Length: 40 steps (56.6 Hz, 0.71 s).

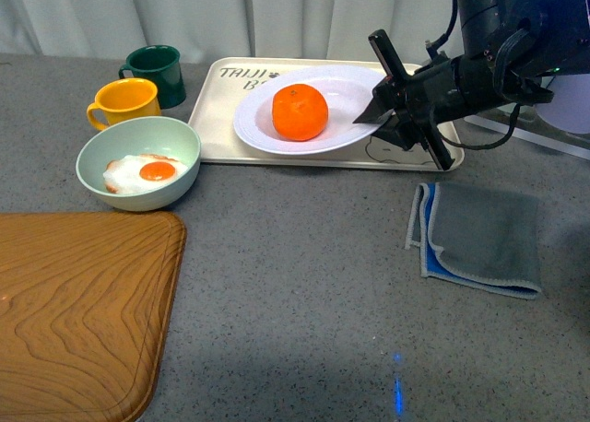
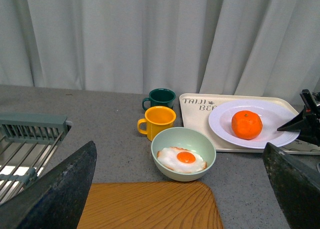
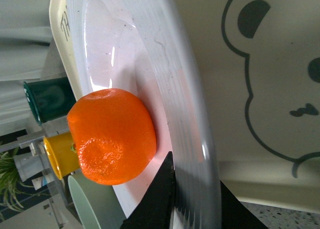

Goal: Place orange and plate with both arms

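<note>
Gripping plate [image 1: 256,120] — right pincer [image 1: 371,116], grey counter [image 1: 304,284], curtains [image 1: 277,17]

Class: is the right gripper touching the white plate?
Touching. Right wrist view: the right gripper pinches the rim of the round white ridged plate between its fingers.

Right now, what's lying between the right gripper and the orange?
Only the plate itself: its ridged rim, straddled by the right gripper, then bare glossy surface up to the orange. Front and right wrist views both show this.
</note>
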### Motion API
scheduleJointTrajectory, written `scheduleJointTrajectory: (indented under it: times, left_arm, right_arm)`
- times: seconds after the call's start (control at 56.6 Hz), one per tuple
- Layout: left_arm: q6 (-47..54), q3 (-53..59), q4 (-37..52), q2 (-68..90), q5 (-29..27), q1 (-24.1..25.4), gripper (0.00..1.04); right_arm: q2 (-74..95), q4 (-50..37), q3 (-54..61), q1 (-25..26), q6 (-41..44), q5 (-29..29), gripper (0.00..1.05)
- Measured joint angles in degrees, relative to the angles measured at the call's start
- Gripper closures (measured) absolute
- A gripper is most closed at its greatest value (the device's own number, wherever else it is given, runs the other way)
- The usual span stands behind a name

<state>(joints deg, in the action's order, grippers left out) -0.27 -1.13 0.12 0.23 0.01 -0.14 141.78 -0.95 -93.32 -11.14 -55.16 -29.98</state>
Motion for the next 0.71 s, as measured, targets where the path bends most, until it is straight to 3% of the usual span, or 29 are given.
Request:
scheduleJointTrajectory:
  times: [0.3,0.565,0.707]
  left_arm:
    - [0.0,0.0,0.0,0.0,0.0,0.0,0.07]
    - [0.0,0.0,0.0,0.0,0.0,0.0,0.07]
    - [0.0,0.0,0.0,0.0,0.0,0.0,0.07]
  right_arm:
    - [-0.8,0.9,1.9,0.2,5.2,3.5,0.50]
    - [-9.7,-0.8,8.8,0.5,14.6,10.5,0.08]
    - [-16.0,-3.1,14.3,0.4,21.5,16.5,0.10]
